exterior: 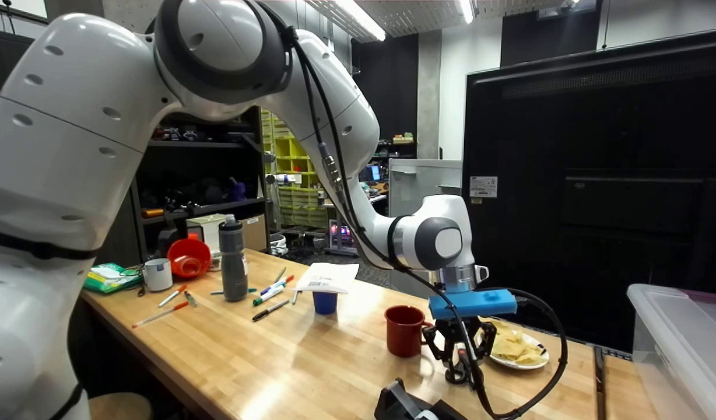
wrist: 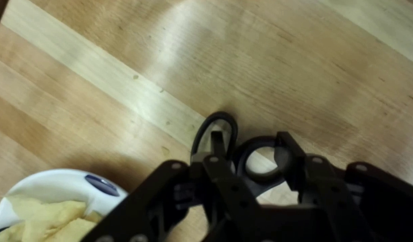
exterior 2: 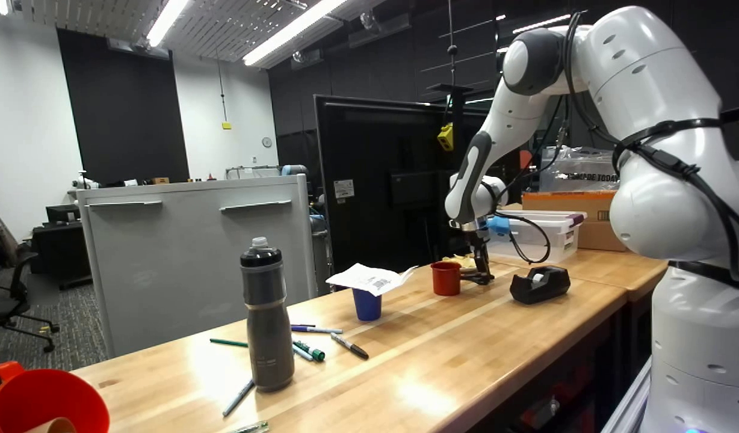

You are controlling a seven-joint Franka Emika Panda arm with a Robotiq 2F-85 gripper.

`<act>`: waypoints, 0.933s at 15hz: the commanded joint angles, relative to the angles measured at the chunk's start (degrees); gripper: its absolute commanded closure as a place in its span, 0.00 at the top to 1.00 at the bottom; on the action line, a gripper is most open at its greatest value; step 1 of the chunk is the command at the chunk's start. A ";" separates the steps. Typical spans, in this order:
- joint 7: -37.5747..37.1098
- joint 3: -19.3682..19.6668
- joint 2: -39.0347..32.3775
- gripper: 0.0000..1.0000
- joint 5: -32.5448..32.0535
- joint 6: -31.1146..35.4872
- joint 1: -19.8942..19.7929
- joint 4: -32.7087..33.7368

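My gripper [wrist: 250,136] points down at the table, its two black fingers apart. Below and between them is a pair of black-handled scissors [wrist: 240,160]; the blades are hidden under the gripper. The left finger is over or inside the narrow loop, and the right finger overlaps the far side of the round loop. I cannot tell whether they touch. In an exterior view the gripper [exterior: 460,363] is low over the scissors, between a red mug [exterior: 403,335] and a white plate [exterior: 524,366] of chips [exterior: 512,347]. The plate [wrist: 65,178] also shows at lower left in the wrist view.
A black tape dispenser [exterior 2: 541,284] stands near the table's front edge. A clear plastic bin [exterior: 673,344] is past the plate. A blue cup [exterior 2: 367,305] with paper on top, a grey bottle [exterior 2: 270,337] and several pens lie farther along. A dark screen [exterior: 591,175] stands behind.
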State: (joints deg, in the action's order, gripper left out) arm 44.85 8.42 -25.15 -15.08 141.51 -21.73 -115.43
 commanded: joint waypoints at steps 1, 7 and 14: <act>2.37 -0.44 0.52 0.49 1.45 -0.53 0.14 -0.63; 5.11 -1.34 -0.72 0.46 4.46 -1.26 -0.20 0.11; 6.31 -1.08 -1.08 0.48 6.76 -2.46 -0.15 0.23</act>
State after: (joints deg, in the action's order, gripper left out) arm 50.08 7.60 -25.31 -9.67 139.90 -21.77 -115.14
